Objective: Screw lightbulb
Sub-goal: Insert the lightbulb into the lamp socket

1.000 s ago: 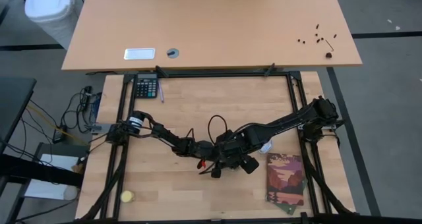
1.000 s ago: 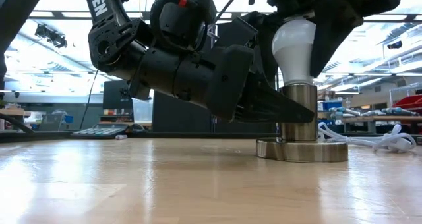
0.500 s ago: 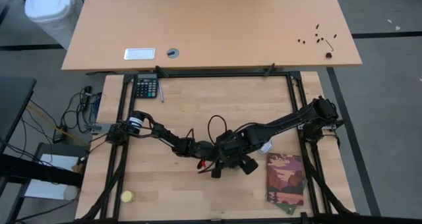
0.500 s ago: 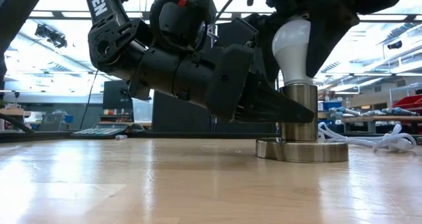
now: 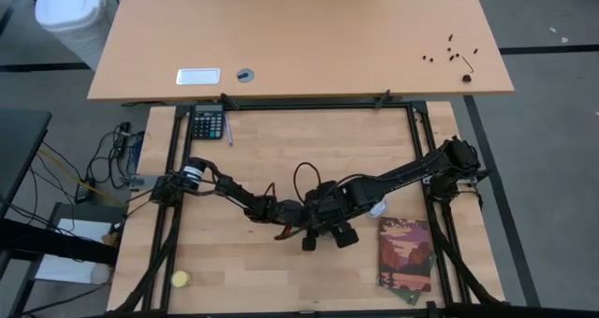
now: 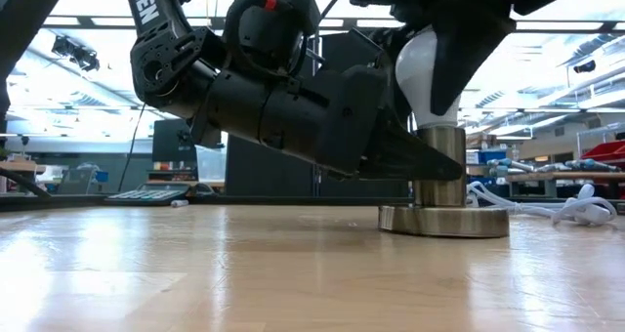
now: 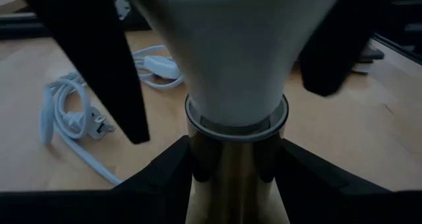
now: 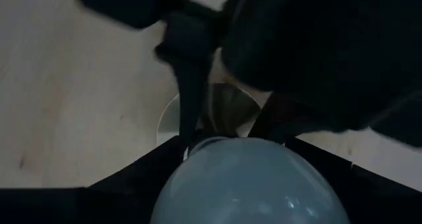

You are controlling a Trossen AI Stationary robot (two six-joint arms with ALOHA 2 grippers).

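Note:
The white lightbulb (image 6: 420,73) stands upright with its screw base in the metal stem (image 6: 439,166) of the socket. The socket's round disc (image 6: 444,220) rests flat on the table. My left gripper (image 5: 301,223) comes in level from the table's left and is shut on the stem. My right gripper (image 5: 326,226) hangs over the bulb, pointing down, and is shut on it. In the high view the arms hide the bulb and the socket. My left gripper pinches the socket's stem (image 7: 234,165) just below the bulb, one finger (image 7: 165,184) on each side. The fingers lie level, across the upright stem. The socket stays on its disc on the table. My right gripper holds the lightbulb by its wide upper part (image 8: 198,165), pinched between the two fingers (image 7: 99,53) on opposite sides. The fingers come from above, pointing down. The bulb stands upright, its base in the stem.
A white power cord (image 6: 547,205) lies coiled on the table beyond the socket. A book (image 5: 405,254) lies to the right of the grippers. A yellow ball (image 5: 180,279) sits near the front left corner and a calculator (image 5: 207,123) at the far left.
My right gripper has rolled about its downward line around the lightbulb. One of its fingers now stands in front of the bulb in the low view. My left gripper has kept its hold on the stem.

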